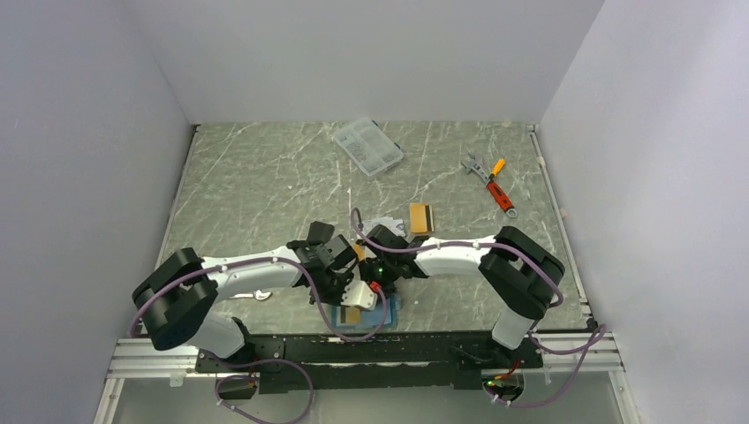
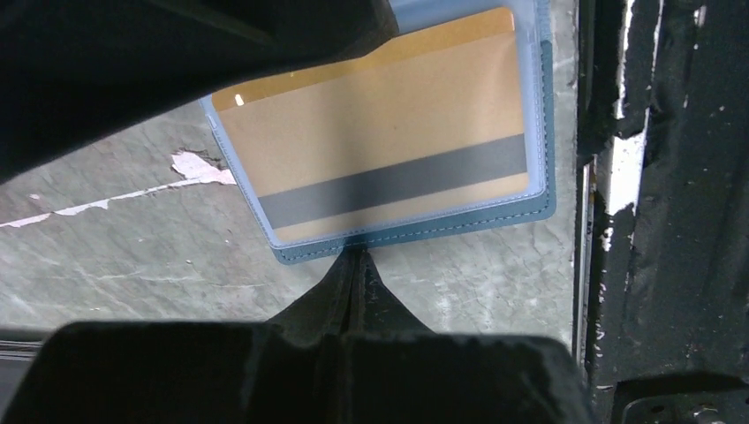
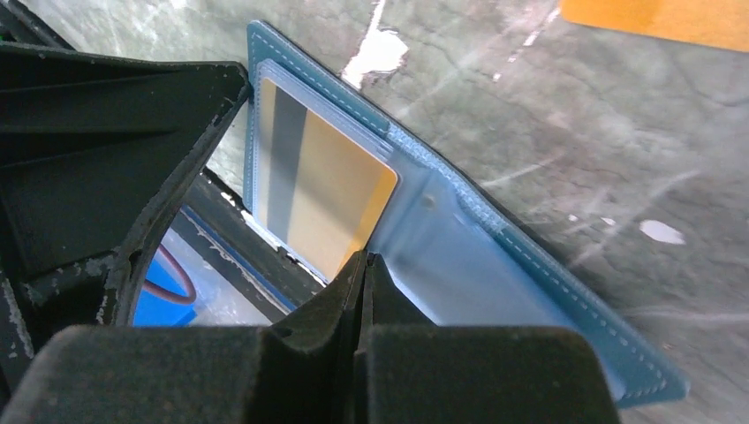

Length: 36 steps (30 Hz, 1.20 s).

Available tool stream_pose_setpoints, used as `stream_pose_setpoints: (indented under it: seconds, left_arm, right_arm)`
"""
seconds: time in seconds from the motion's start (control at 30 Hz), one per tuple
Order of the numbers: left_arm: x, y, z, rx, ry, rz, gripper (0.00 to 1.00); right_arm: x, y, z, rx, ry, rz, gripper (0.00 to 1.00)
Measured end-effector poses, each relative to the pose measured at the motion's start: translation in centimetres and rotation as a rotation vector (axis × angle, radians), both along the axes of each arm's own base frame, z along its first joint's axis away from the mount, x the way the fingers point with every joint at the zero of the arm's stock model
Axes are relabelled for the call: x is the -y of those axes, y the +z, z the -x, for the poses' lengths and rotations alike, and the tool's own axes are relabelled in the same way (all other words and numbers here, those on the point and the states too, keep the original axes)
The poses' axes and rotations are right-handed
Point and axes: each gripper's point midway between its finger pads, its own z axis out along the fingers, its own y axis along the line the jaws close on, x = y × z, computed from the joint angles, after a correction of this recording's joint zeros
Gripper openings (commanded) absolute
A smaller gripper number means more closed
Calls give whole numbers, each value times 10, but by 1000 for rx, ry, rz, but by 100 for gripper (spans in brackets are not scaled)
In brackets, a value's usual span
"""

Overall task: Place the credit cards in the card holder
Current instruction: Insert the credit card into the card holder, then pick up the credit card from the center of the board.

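1. The card holder (image 2: 415, 237) lies open on the tabletop (image 2: 115, 256) at its near edge, just beside the black rail (image 2: 671, 177), with the lighter blue inside facing up.
2. An orange-gold card (image 2: 389, 132) sits under the holder's clear pocket, dark stripe up, and looks fully or almost fully in.
3. The left hand (image 2: 353, 269) has its fingers pressed together with nothing between them. The tip touches the holder's stitched edge.
4. The right hand (image 3: 364, 265) is also pinched together and empty, with its tip at the card's corner by the pocket mouth.
5. Judged step: the right hand seats the card home while the left hand pins the holder.
6. To do it well, the left tip should press down on the edge so the holder does not slide toward the rail. The right tip should push flat along the card, low and slow, without catching the clear film or lifting the flap.
7. A loose card (image 1: 420, 217) lies farther back, well apart from the holder, and is likely the next one to fetch.
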Motion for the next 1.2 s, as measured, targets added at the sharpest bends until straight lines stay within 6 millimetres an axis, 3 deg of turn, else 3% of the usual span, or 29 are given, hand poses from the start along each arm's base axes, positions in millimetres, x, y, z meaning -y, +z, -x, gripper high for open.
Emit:
stream_pose_setpoints:
  seconds: [0.07, 0.17, 0.33, 0.4, 0.5, 0.6, 0.63, 0.67, 0.7, 0.8, 0.93, 1.03, 1.2]
  left_arm:
    - [3, 1, -2, 1, -1, 3, 0]
    - [6, 2, -5, 11, 3, 16, 0]
    - [0, 14, -16, 33, 48, 44, 4]
    - [-7, 28, -25, 53, 94, 70, 7]
    - [-19, 59, -49, 105, 188, 123, 21]
    - [-38, 97, -84, 180, 326, 193, 16]
    - [-48, 109, -97, 211, 377, 212, 45]
    - [-56, 118, -106, 233, 424, 226, 92]
    - [-66, 128, -118, 260, 479, 241, 99]
    - [-87, 140, -138, 279, 619, 263, 99]
    - [-103, 134, -162, 189, 785, 285, 99]
    - [-115, 135, -179, 124, 894, 312, 99]
    - [-124, 161, -201, 80, 1007, 428, 99]
  right_arm:
    - [3, 0, -2, -5, -7, 12, 0]
    - [11, 8, -11, -6, -42, 9, 14]
    - [35, 44, -55, 73, -161, -58, 31]
    - [42, 54, -69, 103, -188, -70, 36]
    - [43, 69, -86, 147, -198, -74, 41]
    - [39, 86, -105, 207, -201, -92, 45]
    - [36, 93, -113, 231, -202, -101, 45]
    - [33, 98, -120, 250, -204, -108, 46]
    - [29, 104, -127, 267, -205, -118, 47]
    - [12, 114, -146, 302, -202, -151, 49]
    - [-11, 107, -164, 325, -186, -143, 53]
    - [-25, 95, -165, 333, -163, -118, 62]
    - [-43, 77, -165, 344, -136, -84, 76]
